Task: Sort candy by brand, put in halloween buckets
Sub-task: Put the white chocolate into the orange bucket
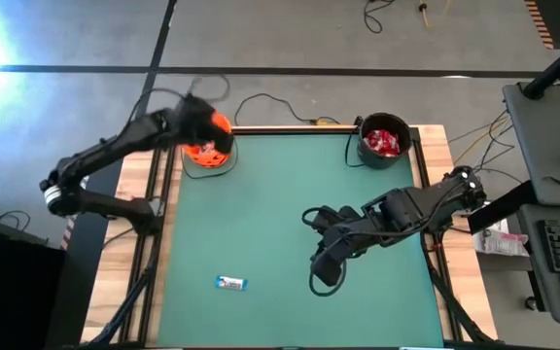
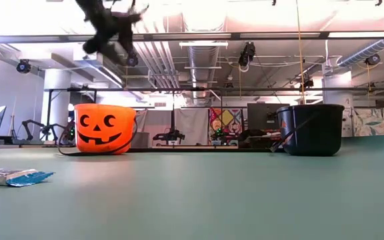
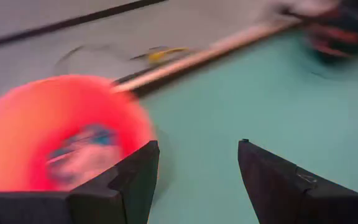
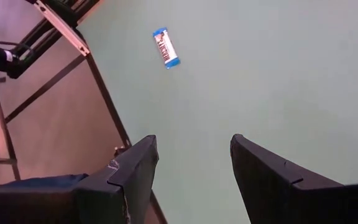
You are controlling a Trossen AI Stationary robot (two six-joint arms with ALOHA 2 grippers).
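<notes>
Left gripper (image 1: 205,136), jaws apart and empty, hangs above the orange bucket (image 1: 207,151) holding blue bars, while 1 bar (image 1: 230,283) lies well away from that bucket, apparently unsorted

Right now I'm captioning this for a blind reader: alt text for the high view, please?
Overhead, the left hand hovers open over the orange bucket, far left on a green table. The black bucket, far right, holds red candy. One blue-and-white bar remains near the front; the right hand waits mid-table.
</notes>
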